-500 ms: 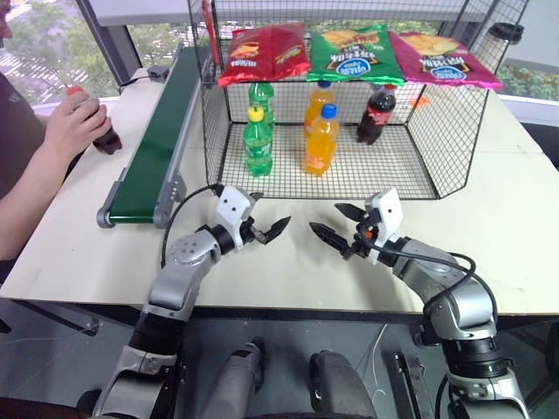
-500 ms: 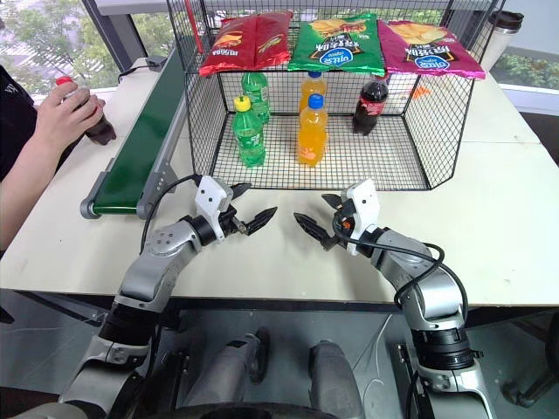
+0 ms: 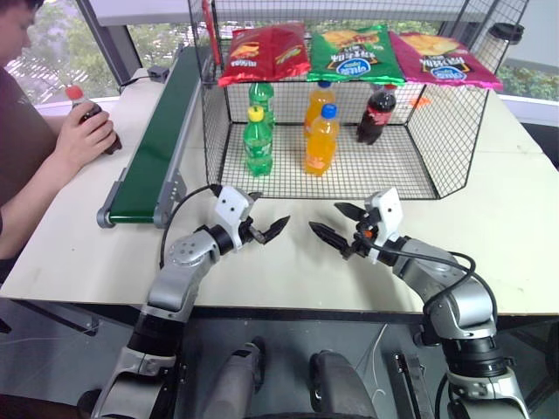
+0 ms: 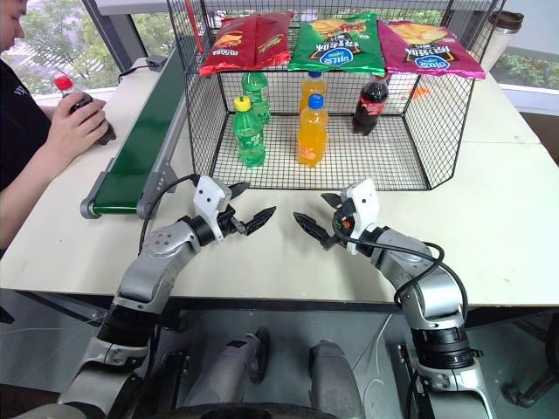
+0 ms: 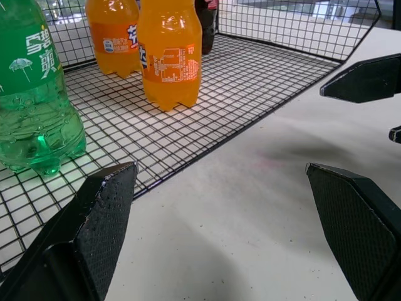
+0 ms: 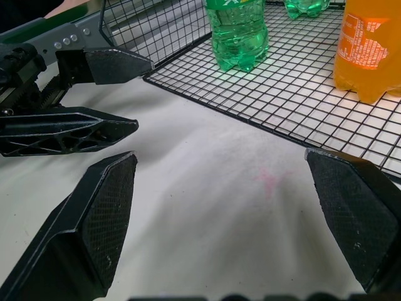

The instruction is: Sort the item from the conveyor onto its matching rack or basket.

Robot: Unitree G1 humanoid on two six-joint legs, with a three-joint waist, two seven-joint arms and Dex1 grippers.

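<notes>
Bright daylight comes through the windows (image 3: 52, 52) behind the scene, lighting the pale counter (image 3: 288, 262) evenly with only soft, faint shadows. The head views are sharp, and small highlights glint on the orange bottles (image 5: 169, 53).

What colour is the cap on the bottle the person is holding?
Red. The cap of the cola bottle shows best in the right eye view.

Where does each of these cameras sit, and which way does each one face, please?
Head stereo pair: looks forward and down at the table, wire cage and conveyor; both arms show.
Left wrist: looks along the open left gripper at orange bottles.
Right wrist: looks along the open right gripper toward the left gripper.
Shared: both wrist views catch the cage floor and bottles.
</notes>
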